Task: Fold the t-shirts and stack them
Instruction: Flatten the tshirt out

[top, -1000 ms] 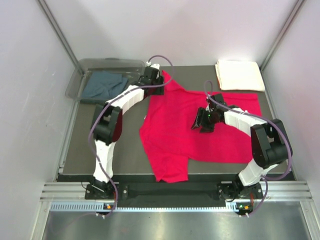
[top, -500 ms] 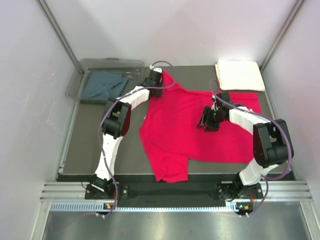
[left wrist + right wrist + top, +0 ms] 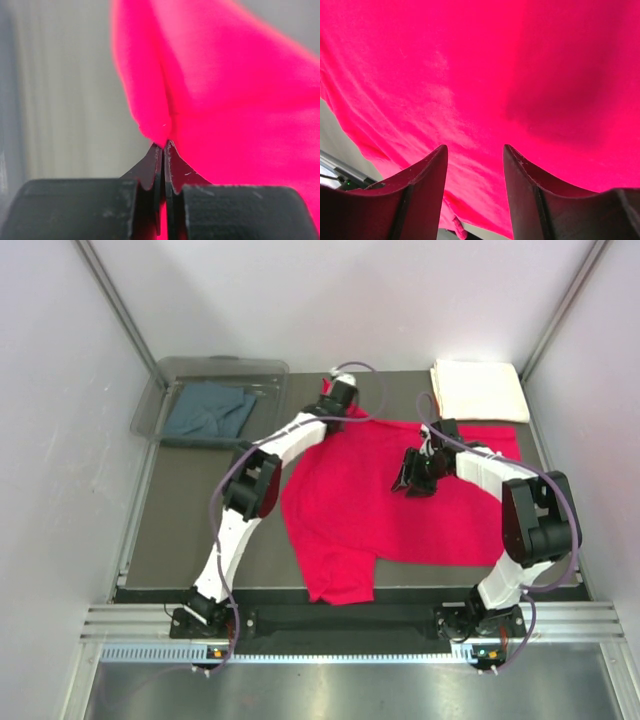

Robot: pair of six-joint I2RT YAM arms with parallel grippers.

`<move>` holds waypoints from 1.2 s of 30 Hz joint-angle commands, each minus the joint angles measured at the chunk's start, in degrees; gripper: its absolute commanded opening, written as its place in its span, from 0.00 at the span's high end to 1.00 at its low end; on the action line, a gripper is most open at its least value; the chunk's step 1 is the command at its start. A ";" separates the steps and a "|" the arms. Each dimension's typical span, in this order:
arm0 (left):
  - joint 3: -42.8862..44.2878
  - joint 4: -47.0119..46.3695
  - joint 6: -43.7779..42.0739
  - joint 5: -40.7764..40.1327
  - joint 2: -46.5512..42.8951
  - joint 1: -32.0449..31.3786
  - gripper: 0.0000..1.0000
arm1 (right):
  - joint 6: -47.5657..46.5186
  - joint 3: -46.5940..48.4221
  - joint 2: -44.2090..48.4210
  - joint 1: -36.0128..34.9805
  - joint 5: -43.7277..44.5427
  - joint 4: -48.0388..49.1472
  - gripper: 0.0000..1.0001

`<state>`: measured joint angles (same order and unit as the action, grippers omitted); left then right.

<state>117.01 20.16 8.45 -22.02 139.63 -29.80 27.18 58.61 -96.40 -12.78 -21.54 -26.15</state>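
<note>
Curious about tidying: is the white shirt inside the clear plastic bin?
No, the folded white shirt lies outside it, far right; the bin holds a blue-grey shirt.

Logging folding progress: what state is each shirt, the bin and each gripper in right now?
red t-shirt: unfolded, spread on the table.
cream-white t-shirt: folded in a neat rectangle.
clear bin: holds one shirt.
blue-grey t-shirt: unfolded, crumpled in the clear bin.
left gripper: shut on the red t-shirt's edge.
right gripper: open, over the red t-shirt.
</note>
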 commanded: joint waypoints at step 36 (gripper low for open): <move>-1.51 6.73 11.76 15.26 -5.42 3.17 0.43 | -1.52 -0.25 -1.25 7.68 -5.62 4.09 0.53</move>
<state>116.64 25.76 17.69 -4.01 137.32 -26.79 26.55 56.90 -97.30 -4.73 -26.68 -23.73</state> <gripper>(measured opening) 0.575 0.466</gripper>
